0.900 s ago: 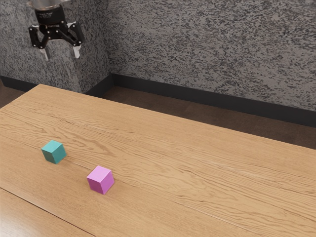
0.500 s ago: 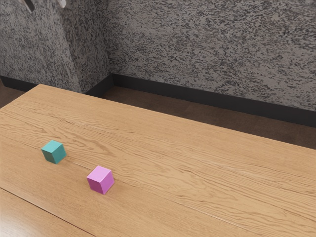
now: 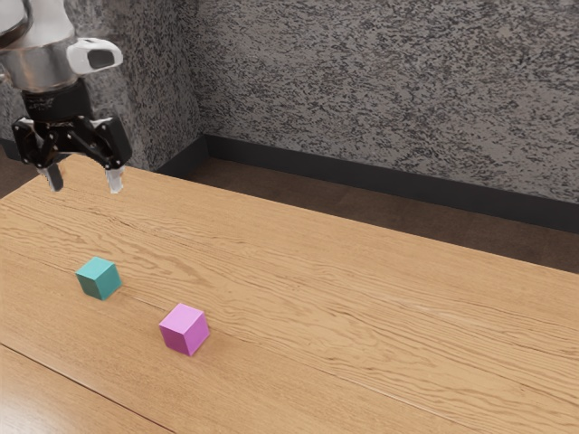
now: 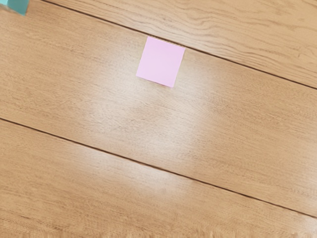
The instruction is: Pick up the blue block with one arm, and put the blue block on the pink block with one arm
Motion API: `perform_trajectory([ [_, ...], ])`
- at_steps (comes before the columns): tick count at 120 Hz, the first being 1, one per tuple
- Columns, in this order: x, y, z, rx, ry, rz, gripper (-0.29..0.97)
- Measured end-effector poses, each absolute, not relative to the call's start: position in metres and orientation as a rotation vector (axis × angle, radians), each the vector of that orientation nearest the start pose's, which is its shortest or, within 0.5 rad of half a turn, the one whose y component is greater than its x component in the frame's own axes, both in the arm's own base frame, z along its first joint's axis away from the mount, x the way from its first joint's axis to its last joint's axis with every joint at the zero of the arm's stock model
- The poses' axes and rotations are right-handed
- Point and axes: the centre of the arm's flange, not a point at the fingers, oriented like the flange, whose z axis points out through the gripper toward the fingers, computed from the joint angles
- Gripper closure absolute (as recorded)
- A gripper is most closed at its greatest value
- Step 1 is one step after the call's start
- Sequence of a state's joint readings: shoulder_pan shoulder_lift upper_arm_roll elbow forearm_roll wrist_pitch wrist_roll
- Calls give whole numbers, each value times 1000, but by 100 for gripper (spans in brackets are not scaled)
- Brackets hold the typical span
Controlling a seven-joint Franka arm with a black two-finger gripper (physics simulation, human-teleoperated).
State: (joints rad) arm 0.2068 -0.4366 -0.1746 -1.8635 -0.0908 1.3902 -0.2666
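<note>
**Q:** Which step of the task is shown?

**A:** The approach, before any grasp. The gripper point(image 3: 84, 185) hangs in the air with its two fingers spread and nothing between them, at the exterior view's left and above the far part of the table point(image 3: 380, 298). The blue block point(image 3: 99, 278), teal in this render, sits flat on the wood nearer the camera than the gripper and well apart from it. The pink block point(image 3: 185, 328) rests close by, toward the exterior view's right of the blue one, with a clear gap between the two.

**Q:** What does the next move call for?

**A:** Judged from this layout, the hand must travel over the blue block, line its fingers up with two opposite faces, and descend. In the wrist view the camera looks down near the pink block, so the hand is not yet centred on its target.

**Q:** How much room is there?

**A:** Plenty. No other object crowds either block, and bare wood extends toward the exterior view's right. The table's far edge runs behind the gripper, with the speckled wall point(image 3: 380, 81) beyond. Only the short gap between the blocks needs care when the fingers come down.
</note>
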Motion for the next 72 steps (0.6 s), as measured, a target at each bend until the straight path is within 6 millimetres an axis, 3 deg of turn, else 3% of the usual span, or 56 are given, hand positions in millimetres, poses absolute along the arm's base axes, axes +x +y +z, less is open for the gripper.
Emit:
perform_trajectory([
  [12, 347, -18, 613, -3111, -534, 111, 0],
  [21, 335, 2, 569, -3058, -546, 95, 0],
  [34, 376, 32, 503, -3039, -491, 166, 0],
  [50, 420, 70, 436, -3059, -452, 199, 0],
  [57, 432, 87, 420, -3053, -408, 154, 0],
  [72, 462, 106, 405, -3034, -237, 7, 0],
])
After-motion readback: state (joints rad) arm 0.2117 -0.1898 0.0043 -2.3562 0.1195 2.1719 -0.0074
